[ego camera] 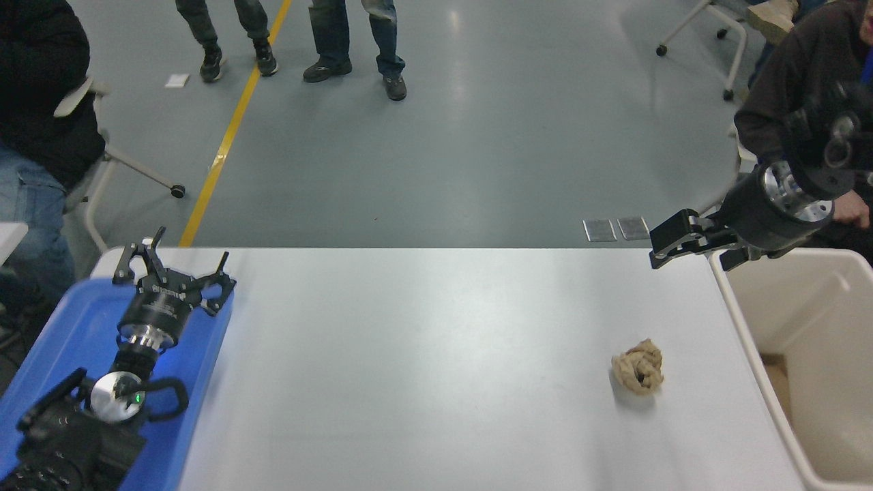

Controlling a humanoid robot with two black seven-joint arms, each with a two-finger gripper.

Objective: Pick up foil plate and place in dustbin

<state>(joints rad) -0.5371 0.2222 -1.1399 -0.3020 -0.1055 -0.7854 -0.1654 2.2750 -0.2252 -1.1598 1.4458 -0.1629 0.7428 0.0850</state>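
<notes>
The foil plate is out of view; none of it shows on the table or in the visible part of the dustbin. The beige dustbin (740,320) stands at the table's right edge, and its smooth inner walls show. My right gripper (689,260) hangs in the air over the table's far right corner, just left of the dustbin's far rim. It points left, open and empty. My left gripper (172,264) is parked open over the blue tray at the lower left.
A small crumpled brown paper ball (638,366) lies on the white table (423,354), left of the dustbin. The flat blue tray (204,341) sits at the left edge. A seated person (798,75) is behind the dustbin, another sits at far left, and two stand beyond.
</notes>
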